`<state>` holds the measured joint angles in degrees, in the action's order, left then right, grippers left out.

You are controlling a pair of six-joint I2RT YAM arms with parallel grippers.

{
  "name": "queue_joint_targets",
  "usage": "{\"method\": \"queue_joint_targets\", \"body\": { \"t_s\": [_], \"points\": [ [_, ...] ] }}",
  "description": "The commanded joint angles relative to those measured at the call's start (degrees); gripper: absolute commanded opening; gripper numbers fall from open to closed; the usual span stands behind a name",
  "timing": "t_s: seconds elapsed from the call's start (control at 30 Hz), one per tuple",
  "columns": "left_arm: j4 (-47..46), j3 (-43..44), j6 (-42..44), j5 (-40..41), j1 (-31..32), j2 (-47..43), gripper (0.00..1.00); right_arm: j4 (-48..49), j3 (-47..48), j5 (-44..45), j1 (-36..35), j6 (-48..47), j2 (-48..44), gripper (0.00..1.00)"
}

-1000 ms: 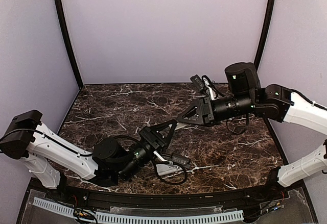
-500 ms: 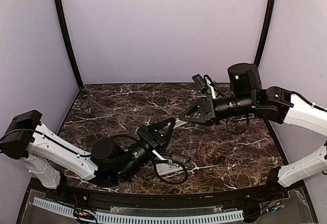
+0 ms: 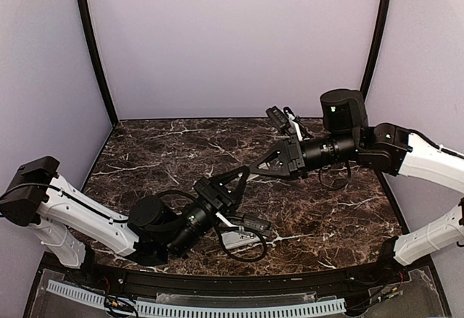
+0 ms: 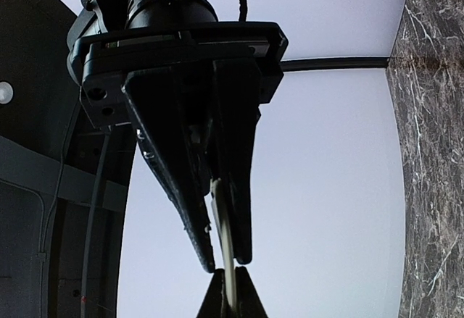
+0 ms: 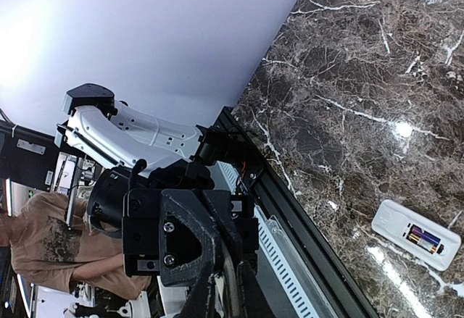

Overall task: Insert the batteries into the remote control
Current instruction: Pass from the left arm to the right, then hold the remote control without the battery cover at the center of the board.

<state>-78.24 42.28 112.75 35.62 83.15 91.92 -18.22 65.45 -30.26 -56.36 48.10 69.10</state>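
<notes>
Fingers (image 4: 235,187) pinch cover (image 4: 223,238); right wrist shows loaded remote (image 5: 395,225).

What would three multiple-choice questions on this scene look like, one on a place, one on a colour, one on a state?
1. Where does the remote control lie?
A. on the table beside the left arm
B. against the back wall
C. held in the air

2. What colour is the thin piece between the left tool and right tool?
A. black
B. white
C. red

3. The remote's back compartment is:
A. covered
B. open, a battery inside
C. taped shut

Answers: 1 A, it lies flat on the marble by that arm; 2 B, the edge-on strip is white; 3 B, the battery shows in the recess.
</notes>
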Motion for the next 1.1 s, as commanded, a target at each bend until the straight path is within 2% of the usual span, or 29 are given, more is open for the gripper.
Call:
{"method": "queue_joint_targets", "body": {
  "t_s": [0.0,0.17,0.33,0.4,0.53,0.6,0.67,0.83,0.9,0.93,0.97,1.0,1.03,1.07],
  "points": [
    [-14.5,0.9,-0.6,0.0,-0.1,-0.7,0.00,2.4,0.5,-2.6,-0.6,-0.5,0.2,0.07],
    [-14.5,0.7,-0.9,0.4,-0.2,-0.7,0.00,2.2,0.4,-2.5,-0.7,-0.5,0.0,0.00],
    [-14.5,0.8,-1.0,0.9,-0.2,-0.7,0.00,2.0,0.3,-1.7,-0.6,-0.5,-0.2,0.00],
    [-14.5,0.9,-1.0,1.3,-0.3,-0.6,0.05,2.0,0.3,-1.2,-0.6,-0.6,-0.4,0.00],
    [-14.4,0.5,-1.7,2.4,-0.4,-0.4,0.21,1.3,0.1,0.2,-0.2,-0.6,-1.0,0.00],
    [-14.5,0.2,-2.3,3.1,-0.4,-0.2,0.35,1.3,-0.2,0.5,0.1,-0.7,-1.2,0.00],
    [-14.4,-0.3,-3.1,4.0,-0.4,0.0,0.43,1.0,-0.3,1.0,0.5,-0.9,-1.3,0.00],
    [-14.1,-1.7,-7.2,8.6,-0.4,0.9,0.59,-0.4,-0.5,2.4,1.6,-1.9,-1.9,0.00],
    [-11.2,-1.7,-11.7,11.6,-0.4,1.0,0.66,-1.2,-0.7,3.5,2.4,-2.5,-2.1,0.00],
    [-9.1,-1.6,-16.7,12.7,-0.4,0.7,0.70,-2.0,-0.8,4.2,2.9,-2.8,-2.2,0.00],
    [-2.9,-1.6,-20.2,15.0,-0.4,0.3,0.72,-2.9,-0.7,4.9,3.3,-3.4,-2.3,0.00],
    [1.1,-1.4,-28.2,16.0,-0.4,-0.8,0.76,-4.0,-0.6,6.0,3.7,-4.0,-2.2,0.00],
    [11.9,-1.2,-33.7,17.2,-0.4,-1.7,0.78,-5.3,-0.4,6.9,4.0,-4.8,-2.1,0.00],
    [18.1,-0.6,-46.1,17.1,-0.4,-4.0,0.80,-6.7,-0.3,7.8,4.2,-5.6,-2.0,0.00]
  ]
}}
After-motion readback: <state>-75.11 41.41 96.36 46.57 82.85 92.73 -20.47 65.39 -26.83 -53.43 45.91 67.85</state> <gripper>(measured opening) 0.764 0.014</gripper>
